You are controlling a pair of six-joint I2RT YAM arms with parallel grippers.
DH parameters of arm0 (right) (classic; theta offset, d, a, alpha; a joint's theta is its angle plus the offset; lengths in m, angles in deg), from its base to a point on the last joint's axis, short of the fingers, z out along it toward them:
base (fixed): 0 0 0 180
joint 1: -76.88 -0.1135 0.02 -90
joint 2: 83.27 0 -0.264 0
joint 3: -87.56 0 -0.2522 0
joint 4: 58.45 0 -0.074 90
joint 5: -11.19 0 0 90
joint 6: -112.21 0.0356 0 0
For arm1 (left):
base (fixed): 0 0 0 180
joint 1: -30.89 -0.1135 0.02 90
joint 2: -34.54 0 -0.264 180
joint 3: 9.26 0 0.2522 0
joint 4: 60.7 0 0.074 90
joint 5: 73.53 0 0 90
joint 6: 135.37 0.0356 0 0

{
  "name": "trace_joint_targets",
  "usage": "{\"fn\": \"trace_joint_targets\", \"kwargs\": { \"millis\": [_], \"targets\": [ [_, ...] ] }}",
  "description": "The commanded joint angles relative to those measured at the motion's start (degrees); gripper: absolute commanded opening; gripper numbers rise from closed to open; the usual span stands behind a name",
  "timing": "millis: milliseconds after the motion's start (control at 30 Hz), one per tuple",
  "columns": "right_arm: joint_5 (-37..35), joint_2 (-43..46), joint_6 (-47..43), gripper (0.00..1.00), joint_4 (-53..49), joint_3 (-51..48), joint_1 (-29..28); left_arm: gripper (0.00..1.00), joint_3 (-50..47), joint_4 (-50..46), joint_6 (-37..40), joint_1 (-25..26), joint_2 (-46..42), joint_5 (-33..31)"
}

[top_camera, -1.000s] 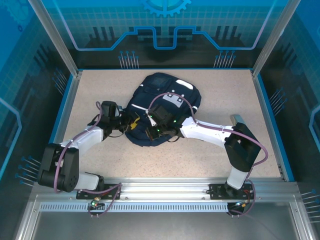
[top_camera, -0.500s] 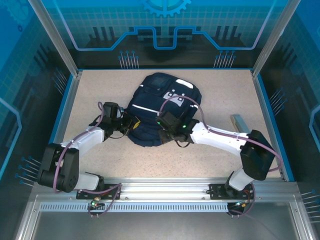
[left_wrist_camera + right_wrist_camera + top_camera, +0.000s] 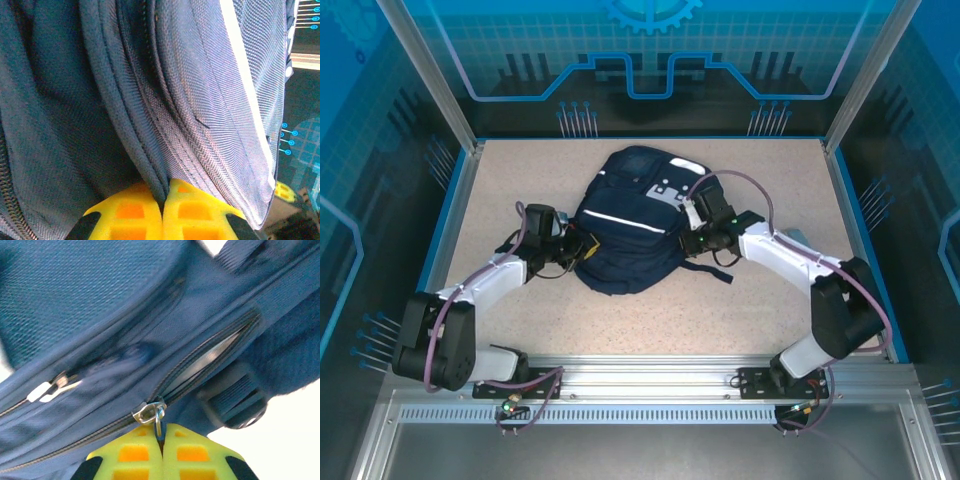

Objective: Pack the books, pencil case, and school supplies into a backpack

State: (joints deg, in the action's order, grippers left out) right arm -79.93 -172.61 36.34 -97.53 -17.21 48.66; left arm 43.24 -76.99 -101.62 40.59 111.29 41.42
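The navy backpack [image 3: 628, 225] with white stripes lies in the middle of the table. My left gripper [image 3: 582, 246] is at its left edge, shut on a fold of the backpack's fabric [image 3: 162, 187] beside a seam. At the backpack's right side my right gripper [image 3: 697, 232] is shut on the metal zipper pull [image 3: 158, 422]; the silver slider [image 3: 148, 411] sits just above the yellow fingertips. To the right of the slider the zipper [image 3: 210, 360] still gapes a little. The books are hidden.
A dark strap [image 3: 717, 272] trails from the backpack's right lower side onto the table. A grey block [image 3: 796, 240] lies behind my right forearm. Blue walls [image 3: 446, 215] rim the speckled table [image 3: 650, 320].
My right gripper has swept from the backpack's near half around to its right side, drawing the zipper pull along. The backpack has shifted slightly. The left gripper has held its place.
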Motion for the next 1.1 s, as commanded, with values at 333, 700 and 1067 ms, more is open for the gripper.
{"fn": "trace_joint_targets", "kwargs": {
  "millis": [333, 700, 1067],
  "targets": [
    [4.68, -9.37, -6.91, 0.35, -8.19, 14.1, 7.37, 0.04, 1.01, -9.21, 7.76, -3.64, -3.54, -0.1],
    [20.35, -2.94, -6.16, 0.79, 0.33, 6.68, 3.59, 0.12, 3.62, -8.68, 7.13, -3.62, -1.65, -0.62],
    [21.21, -12.16, -3.13, 0.88, 4.27, 10.45, -0.55, 0.12, 2.74, -7.81, 6.33, -3.59, -1.36, -0.43]
  ]
}}
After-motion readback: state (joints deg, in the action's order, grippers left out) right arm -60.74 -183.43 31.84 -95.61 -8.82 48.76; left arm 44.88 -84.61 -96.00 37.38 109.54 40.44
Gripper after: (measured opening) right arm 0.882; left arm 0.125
